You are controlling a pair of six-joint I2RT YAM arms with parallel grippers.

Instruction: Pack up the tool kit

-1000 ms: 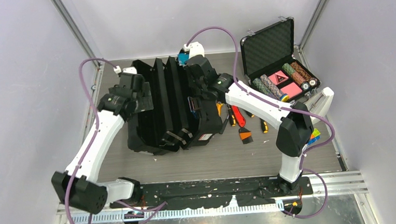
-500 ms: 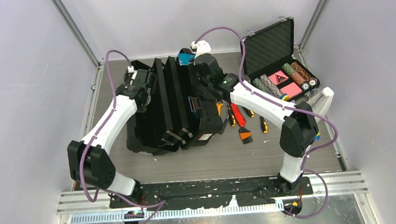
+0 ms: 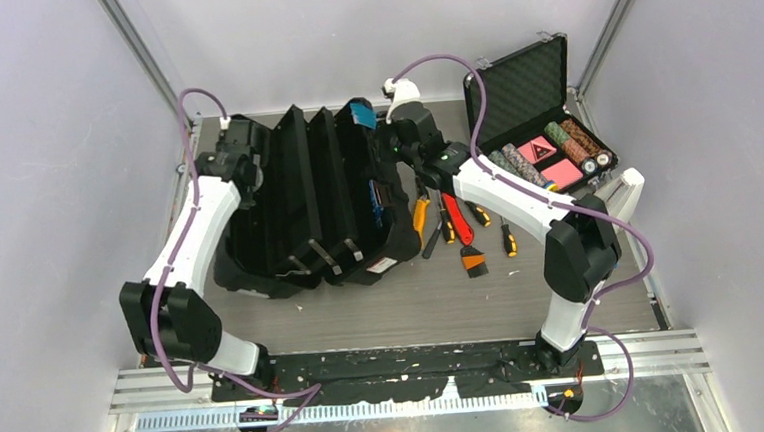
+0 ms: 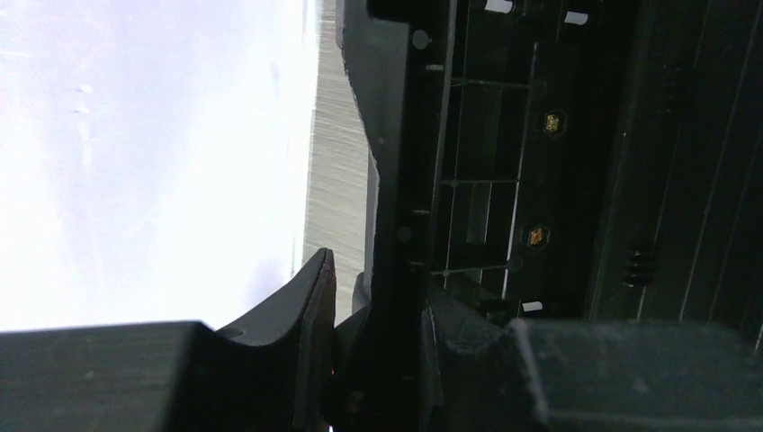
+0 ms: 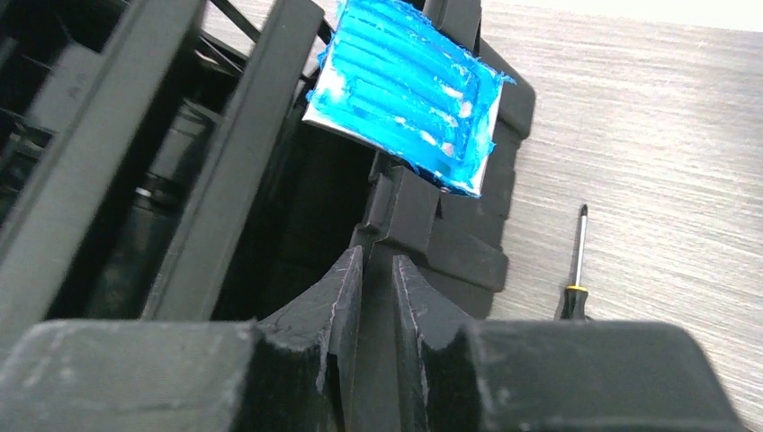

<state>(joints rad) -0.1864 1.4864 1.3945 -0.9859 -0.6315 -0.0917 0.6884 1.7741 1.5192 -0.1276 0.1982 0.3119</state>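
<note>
"What do you see from above?"

"The toolbox [image 3: 308,211] lies open on the surface [image 3: 523,297]. The left tool [image 3: 236,137] is at its far-left rim and the right tool [image 3: 386,148] at its far-right. The hand tools [image 3: 459,226] lie loose just right of it."

"Left wrist?"

"That tool is clamped on the toolbox's wall."

"Right wrist?"

"Its fingers [image 5: 346,297] are nearly together, apparently pinching a rib under the blue latch [image 5: 405,90]. I'd say they're pulling the box open wider. Next they'd let go and fetch the tools."

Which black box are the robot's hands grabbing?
The big toolbox with the blue latch: the left gripper and right gripper both pinch its walls. The smaller foam-lined case holding poker chips sits apart, untouched.
</note>
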